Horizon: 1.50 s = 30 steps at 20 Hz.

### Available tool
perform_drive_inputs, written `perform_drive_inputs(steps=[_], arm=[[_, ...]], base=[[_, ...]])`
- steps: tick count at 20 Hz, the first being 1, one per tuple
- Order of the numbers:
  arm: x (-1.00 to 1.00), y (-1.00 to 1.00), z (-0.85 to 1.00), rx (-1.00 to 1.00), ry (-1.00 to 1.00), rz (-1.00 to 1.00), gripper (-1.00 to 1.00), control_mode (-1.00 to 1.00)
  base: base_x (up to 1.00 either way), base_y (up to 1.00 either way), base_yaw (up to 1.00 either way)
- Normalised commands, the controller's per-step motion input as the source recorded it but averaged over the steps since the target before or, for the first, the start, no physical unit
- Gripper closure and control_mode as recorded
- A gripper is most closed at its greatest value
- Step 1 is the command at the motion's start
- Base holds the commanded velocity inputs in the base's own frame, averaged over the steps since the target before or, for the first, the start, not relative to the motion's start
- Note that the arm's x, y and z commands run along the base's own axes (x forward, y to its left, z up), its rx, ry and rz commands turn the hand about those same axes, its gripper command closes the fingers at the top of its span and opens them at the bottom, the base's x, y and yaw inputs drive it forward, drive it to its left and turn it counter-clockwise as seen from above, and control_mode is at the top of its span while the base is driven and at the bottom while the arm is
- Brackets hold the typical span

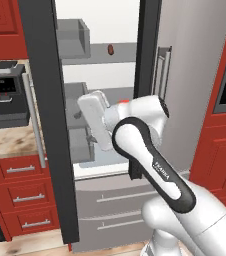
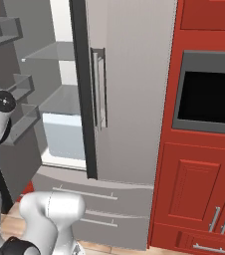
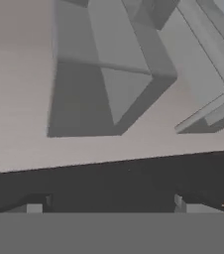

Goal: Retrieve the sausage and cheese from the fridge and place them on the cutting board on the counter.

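Observation:
The fridge [image 1: 185, 100] stands with its left door [image 1: 47, 125] swung open and its right door [image 2: 129, 89] closed. A small dark reddish sausage [image 1: 110, 49] lies on an upper grey shelf inside. My white hand [image 1: 94, 116] reaches into the lower part of the open compartment, well below the sausage. In the hand view my gripper [image 3: 106, 204] is open, with its fingertips [image 3: 34, 206] far apart and nothing between them; it faces grey door bins [image 3: 114, 84]. The cheese shows a little behind my arm, and the cutting board is out of view. The counter [image 1: 5, 142] lies left of the open door.
A black coffee machine [image 1: 5, 95] stands on the counter above red drawers [image 1: 22, 192]. Two fridge drawers [image 2: 94, 196] sit below the compartment. A built-in oven [image 2: 209, 94] in red cabinets stands to the fridge's right. The open door's dark edge is close to my arm's left.

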Motion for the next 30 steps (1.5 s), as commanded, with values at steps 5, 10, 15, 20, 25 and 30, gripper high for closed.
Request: perform_drive_inputs(steps=[5, 10, 15, 20, 25, 30], arm=[[-0.34, -0.66, 0.02, -0.16, -0.24, 0.00, -1.00, -1.00], [-0.15, -0.60, 0.01, -0.19, -0.20, -0.01, -1.00, -1.00], [-0.07, -0.64, 0.08, -0.22, -0.16, 0.00, -1.00, -1.00], [-0.10, -0.64, 0.02, -0.35, -0.06, 0.00, -1.00, -1.00], [-0.09, -0.74, 0.00, -0.32, 0.00, 0.00, -1.00, -1.00], [-0.02, -0.67, 0.00, -0.25, 0.05, -0.01, -1.00, -1.00]], base=[[0.00, 0.00, 0.00], [0.00, 0.00, 0.00], [0.00, 0.00, 0.00], [0.00, 0.00, 0.00], [0.00, 0.00, 0.00], [0.00, 0.00, 0.00]])
